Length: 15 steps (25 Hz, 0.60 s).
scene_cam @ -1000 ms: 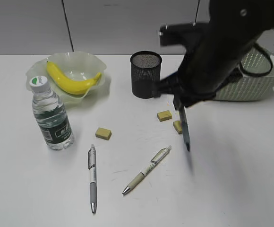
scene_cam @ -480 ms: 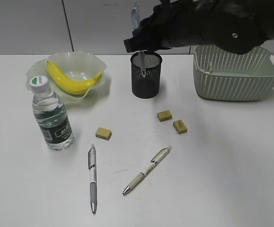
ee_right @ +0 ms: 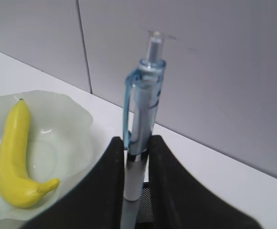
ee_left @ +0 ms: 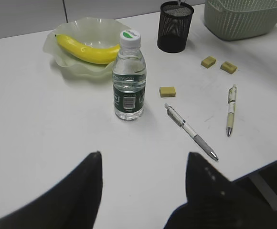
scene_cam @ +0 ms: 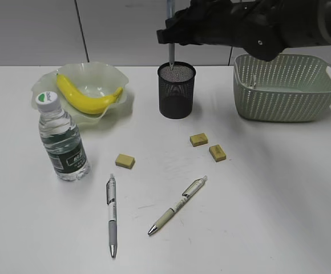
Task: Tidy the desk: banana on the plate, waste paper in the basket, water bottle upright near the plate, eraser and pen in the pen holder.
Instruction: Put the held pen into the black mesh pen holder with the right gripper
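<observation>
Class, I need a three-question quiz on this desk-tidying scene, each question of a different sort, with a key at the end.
1. True or false: the banana lies on the plate.
2. How many erasers and pens lie loose on the desk?
3. What does the right gripper hold? A) a pen, upright over the pen holder B) the water bottle C) an eraser

Key:
1. True.
2. Three erasers, two pens.
3. A. The bottle stands upright by the plate; the left gripper is open and empty.
</observation>
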Motion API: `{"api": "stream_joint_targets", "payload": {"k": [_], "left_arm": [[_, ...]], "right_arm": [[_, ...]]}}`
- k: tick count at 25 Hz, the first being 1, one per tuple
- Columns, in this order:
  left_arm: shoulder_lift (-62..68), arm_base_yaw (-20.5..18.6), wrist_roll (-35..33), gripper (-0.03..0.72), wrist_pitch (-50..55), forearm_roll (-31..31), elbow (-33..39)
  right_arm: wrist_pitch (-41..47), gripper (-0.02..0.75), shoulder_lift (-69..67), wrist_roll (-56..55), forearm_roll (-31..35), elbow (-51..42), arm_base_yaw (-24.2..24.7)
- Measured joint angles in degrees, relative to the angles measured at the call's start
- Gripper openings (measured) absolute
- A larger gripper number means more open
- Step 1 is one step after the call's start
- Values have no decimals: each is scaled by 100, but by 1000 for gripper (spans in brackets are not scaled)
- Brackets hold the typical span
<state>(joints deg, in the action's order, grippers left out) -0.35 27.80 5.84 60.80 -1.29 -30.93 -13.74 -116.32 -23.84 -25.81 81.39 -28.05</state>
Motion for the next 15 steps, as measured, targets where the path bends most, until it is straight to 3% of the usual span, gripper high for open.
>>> {"api": "stream_joint_targets", "payload": {"k": [11, 13, 15], "left_arm": [[0, 0, 0, 417, 0, 0, 0], [0, 0, 0, 417, 0, 0, 0], [0, 0, 0, 417, 0, 0, 0]], "right_arm": [[395, 124, -767, 35, 0, 504, 107], [395, 162, -767, 35, 0, 504, 107], [395, 262, -767, 40, 0, 504, 107]]}}
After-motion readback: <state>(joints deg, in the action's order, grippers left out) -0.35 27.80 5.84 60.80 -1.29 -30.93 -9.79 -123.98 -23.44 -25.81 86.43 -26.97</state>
